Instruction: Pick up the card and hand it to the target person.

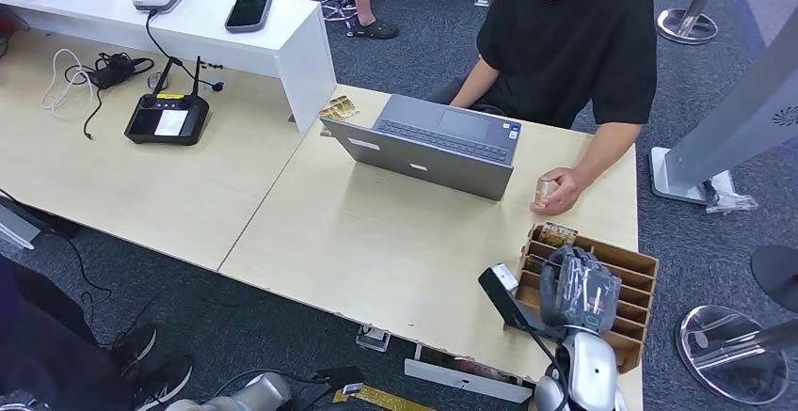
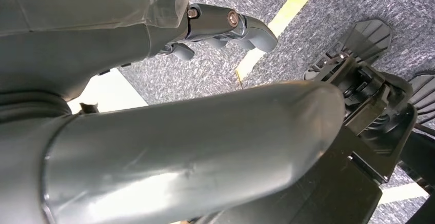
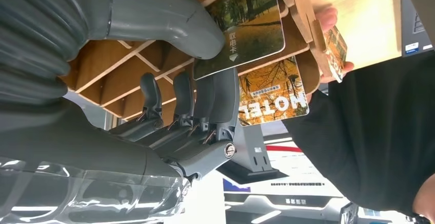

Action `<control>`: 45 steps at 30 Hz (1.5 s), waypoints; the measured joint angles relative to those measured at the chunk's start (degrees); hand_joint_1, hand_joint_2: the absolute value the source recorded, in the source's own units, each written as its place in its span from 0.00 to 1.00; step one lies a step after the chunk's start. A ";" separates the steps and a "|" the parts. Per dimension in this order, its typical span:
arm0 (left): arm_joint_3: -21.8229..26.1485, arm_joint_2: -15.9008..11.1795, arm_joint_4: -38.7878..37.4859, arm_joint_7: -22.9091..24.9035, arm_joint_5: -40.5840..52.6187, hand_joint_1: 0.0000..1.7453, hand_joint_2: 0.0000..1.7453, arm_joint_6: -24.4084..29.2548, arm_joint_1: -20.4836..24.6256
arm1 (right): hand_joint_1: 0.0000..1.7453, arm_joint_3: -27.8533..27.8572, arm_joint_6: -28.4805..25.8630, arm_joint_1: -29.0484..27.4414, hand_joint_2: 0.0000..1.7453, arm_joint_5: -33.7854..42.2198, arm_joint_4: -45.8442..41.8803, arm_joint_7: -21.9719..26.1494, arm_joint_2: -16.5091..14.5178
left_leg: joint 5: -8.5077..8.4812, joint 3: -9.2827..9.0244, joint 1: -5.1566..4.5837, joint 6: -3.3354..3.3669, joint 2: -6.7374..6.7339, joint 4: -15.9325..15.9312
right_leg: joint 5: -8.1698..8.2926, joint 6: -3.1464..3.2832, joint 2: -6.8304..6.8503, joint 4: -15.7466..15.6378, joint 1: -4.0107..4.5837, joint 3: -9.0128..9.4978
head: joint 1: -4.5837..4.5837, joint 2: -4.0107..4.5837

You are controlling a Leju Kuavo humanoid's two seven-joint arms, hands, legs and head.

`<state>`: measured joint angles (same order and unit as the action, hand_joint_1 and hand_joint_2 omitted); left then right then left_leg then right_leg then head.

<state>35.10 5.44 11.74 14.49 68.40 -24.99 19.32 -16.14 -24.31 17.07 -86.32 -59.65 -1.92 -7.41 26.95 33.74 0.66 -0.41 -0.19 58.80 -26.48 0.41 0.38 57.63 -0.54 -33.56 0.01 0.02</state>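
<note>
Right hand (image 3: 169,80) pinches autumn-tree card (image 3: 246,24).

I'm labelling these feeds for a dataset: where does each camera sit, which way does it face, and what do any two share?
Head view: high on the robot, looking forward and down at the table, laptop and seated person; the right hand is over the wooden card rack.
Left wrist view: behind the left hand, facing grey carpet with a yellow line.
Right wrist view: behind the right hand, facing the card rack, with its fingers at a card.
Shared: head and right wrist views both show the rack, the right hand and the person holding a card.
</note>
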 joint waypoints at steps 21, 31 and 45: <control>0.00 -0.20 0.00 -0.15 -0.01 0.00 0.00 -0.05 -0.07 | 0.97 -1.06 -0.50 -2.22 1.00 3.03 -4.27 1.98 0.01 | 0.00 0.01 0.00 0.00 0.01 0.00 | 0.00 0.00 0.00 0.00 0.00 -0.01 | -0.01 0.00; 0.00 -0.39 0.00 -0.24 -0.05 0.00 0.00 0.38 -0.17 | 0.94 -1.00 -5.93 -3.58 1.00 5.85 -12.82 4.43 1.14 | 0.00 0.01 0.00 0.00 0.00 0.00 | 0.00 0.00 0.00 0.00 0.00 -0.02 | -0.01 0.00; 0.00 -0.34 0.00 -0.11 0.66 0.00 0.00 -0.01 -0.07 | 0.88 -0.90 -10.31 -3.30 1.00 2.90 -24.22 4.96 3.74 | 0.00 0.02 0.00 0.00 -0.02 0.00 | 0.00 0.00 -0.01 0.00 0.00 -0.01 | -0.01 0.00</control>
<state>35.10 5.10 11.74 14.38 69.05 -24.99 19.25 -17.04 -34.62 13.77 -83.42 -83.87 3.04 -3.67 26.96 33.76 0.66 -0.41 -0.21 58.80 -26.48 0.41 0.37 57.64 -0.55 -33.57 -0.01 0.02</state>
